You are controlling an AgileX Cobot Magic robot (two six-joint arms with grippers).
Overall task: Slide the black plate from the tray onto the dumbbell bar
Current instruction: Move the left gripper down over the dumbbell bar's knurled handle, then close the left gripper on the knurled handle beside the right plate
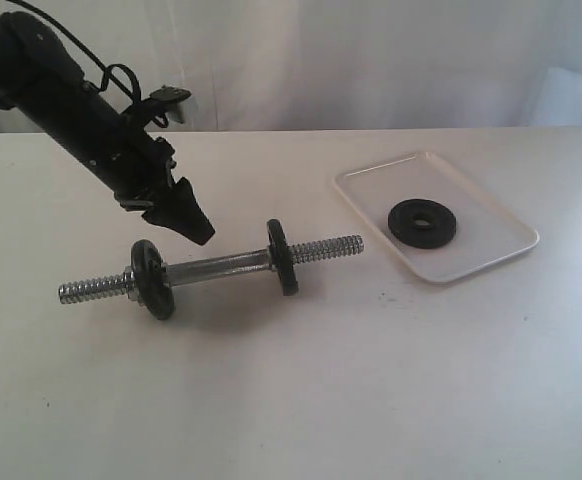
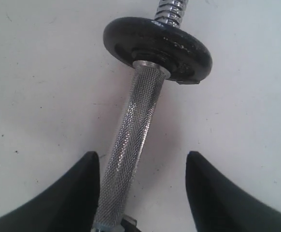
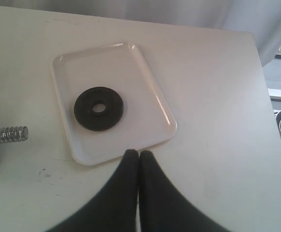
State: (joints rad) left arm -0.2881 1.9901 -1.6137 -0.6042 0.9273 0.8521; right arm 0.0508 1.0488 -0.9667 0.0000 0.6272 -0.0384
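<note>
White tabletop [image 1: 371, 400]: round matte-black plate [image 1: 423, 222] lay in the white plastic tray [image 1: 391, 180], nearest the closed right gripper [image 3: 139, 153]; open left gripper [image 2: 143, 153] hovered over the chrome dumbbell bar [image 1: 216, 268].

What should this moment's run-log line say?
left tool open over dumbbell bar | right tool shut | black plate on tray

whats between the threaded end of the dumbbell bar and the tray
Nothing: only a bare strip of table separates the near threaded end of the dumbbell bar from the tray. Both the exterior and right wrist views show it.
</note>
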